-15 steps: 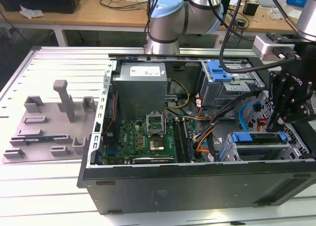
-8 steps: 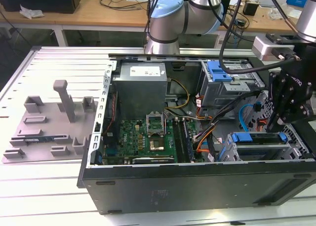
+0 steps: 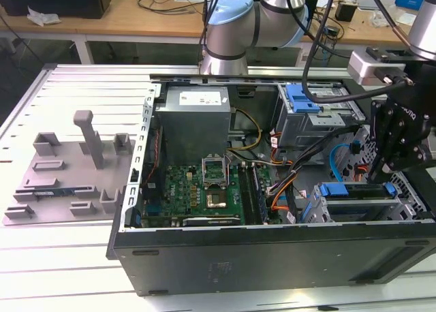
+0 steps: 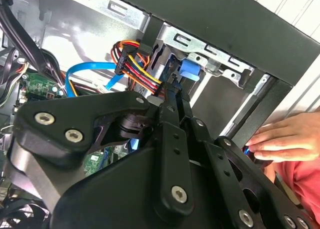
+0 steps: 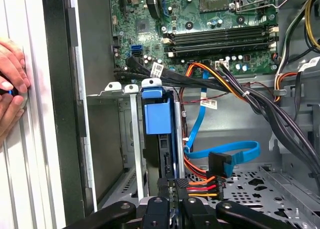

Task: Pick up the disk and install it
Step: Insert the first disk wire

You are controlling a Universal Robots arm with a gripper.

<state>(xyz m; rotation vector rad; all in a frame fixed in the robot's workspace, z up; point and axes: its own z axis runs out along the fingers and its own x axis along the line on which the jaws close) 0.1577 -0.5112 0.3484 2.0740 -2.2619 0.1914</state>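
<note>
In its bay, the disk (image 5: 153, 116) stands half hidden below the claw (image 5: 169, 199).

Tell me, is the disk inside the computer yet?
Yes. Done: the disk already stands in its bay inside the case. In hand: the end effector is at the disk's edge. Left: I can't tell whether it is pushed fully home.

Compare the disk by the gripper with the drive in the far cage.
The disk sits by the gripper; the far drive sits nearer the power supply. The disk shows short blue tabs at its two ends; the far drive shows a bigger blue latch. Both have blue brackets.
</note>
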